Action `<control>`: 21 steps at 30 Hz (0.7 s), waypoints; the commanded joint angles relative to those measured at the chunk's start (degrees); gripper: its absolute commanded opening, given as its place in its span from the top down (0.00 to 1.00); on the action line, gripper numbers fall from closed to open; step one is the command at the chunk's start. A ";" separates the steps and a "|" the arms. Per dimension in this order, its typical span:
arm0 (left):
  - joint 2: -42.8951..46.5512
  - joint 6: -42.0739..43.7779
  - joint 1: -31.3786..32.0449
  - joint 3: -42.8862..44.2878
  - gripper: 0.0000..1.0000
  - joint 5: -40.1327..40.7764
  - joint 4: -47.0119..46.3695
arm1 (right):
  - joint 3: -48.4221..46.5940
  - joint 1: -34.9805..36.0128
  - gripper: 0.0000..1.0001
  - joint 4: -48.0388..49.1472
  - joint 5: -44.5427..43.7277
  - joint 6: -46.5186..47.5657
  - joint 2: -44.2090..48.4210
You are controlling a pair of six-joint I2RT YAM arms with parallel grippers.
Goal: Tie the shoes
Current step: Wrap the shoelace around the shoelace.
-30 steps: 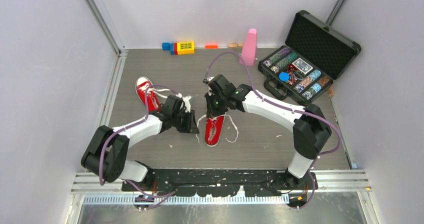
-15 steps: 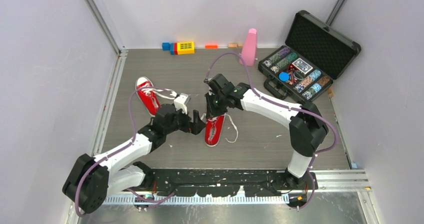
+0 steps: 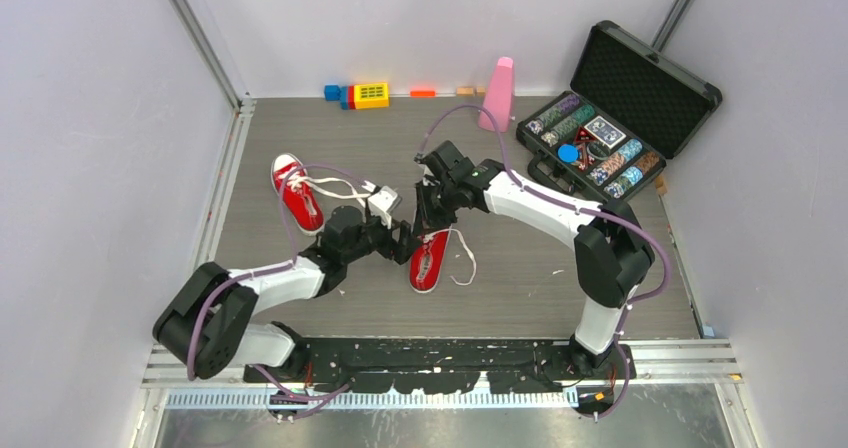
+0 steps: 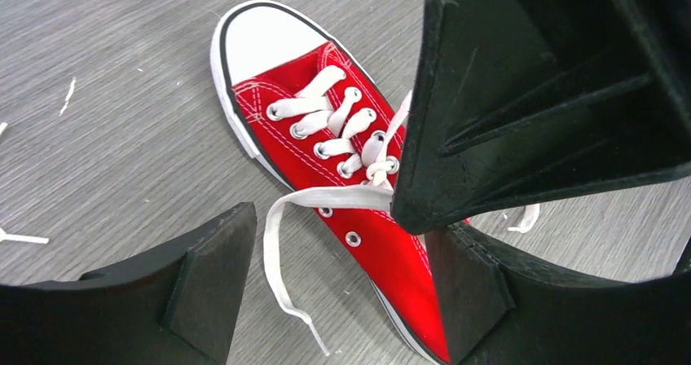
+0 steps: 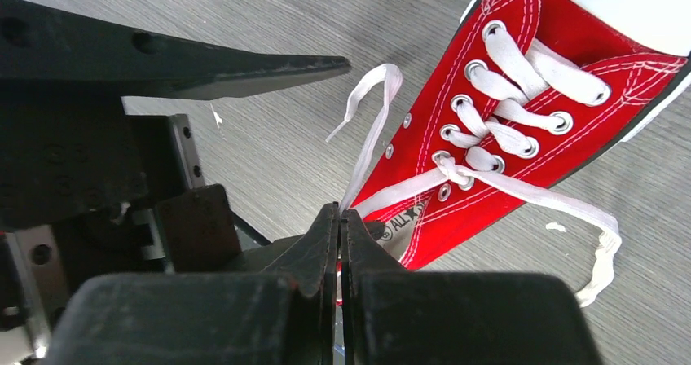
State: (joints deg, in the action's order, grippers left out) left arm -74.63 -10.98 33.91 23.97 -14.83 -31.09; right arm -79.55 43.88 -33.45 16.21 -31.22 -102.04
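Pair of red canvas shoes, white toe caps, white laces. Near shoe (image 3: 429, 259) at middle of desk (image 3: 560, 298), untied. Far shoe (image 3: 295, 190) well apart, to left.
Right tool (image 3: 424, 214) clamped shut on lace (image 5: 368, 129); pinch clear only in right wrist view.
Left tool (image 3: 404, 240) spread wide, gripping nothing. Other lace end (image 4: 281, 275) lying loose on desk beside near shoe.

The red shoe (image 5: 489, 194) shows "ALL" and a star printed inside.

Lab cell: white walls (image 3: 90, 118), aluminium rails (image 3: 199, 38)
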 commanded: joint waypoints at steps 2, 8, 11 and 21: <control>-4.21 4.65 0.83 2.74 0.28 -2.75 -6.64 | -3.23 -0.35 1.00 -0.26 2.60 -0.75 -0.61; -7.45 5.23 1.11 4.32 0.40 -5.15 -7.45 | -3.51 -0.54 1.00 -0.25 2.78 -0.77 -0.58; -7.51 5.14 1.24 4.06 0.42 -4.78 -8.38 | -3.42 -0.72 1.00 -0.34 2.33 -0.75 -0.52; -5.99 3.98 1.33 2.69 0.43 -5.03 -11.25 | -4.02 -1.43 1.00 -0.66 2.16 -0.59 -0.62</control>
State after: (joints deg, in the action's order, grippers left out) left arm -82.19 -7.14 34.98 26.46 -19.42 -37.06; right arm -80.58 42.70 -34.00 17.45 -31.62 -102.69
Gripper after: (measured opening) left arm 0.595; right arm 0.050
